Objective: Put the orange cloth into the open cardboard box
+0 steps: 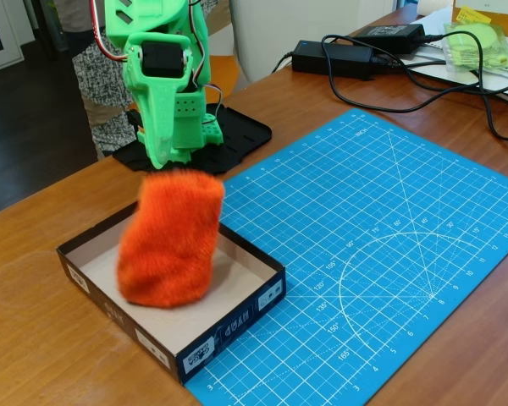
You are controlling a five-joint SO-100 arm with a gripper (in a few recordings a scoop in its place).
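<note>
The orange cloth (171,238) is dropping as a thick fluffy pad, its top edge just below my green gripper (179,162), which has let go of it. Its lower end reaches down inside the open cardboard box (237,317), over the pale beige floor; I cannot tell whether it touches the floor. The box is a shallow tray with dark printed walls and small white labels, standing at the front left of the wooden table, partly on the blue cutting mat (381,254). The cloth is just below the fingertips.
A black base plate (237,131) lies behind the box under the arm. Black power adapters (332,57) and cables (457,93) lie at the back. A pale green item in clear plastic (483,42) sits at the back right.
</note>
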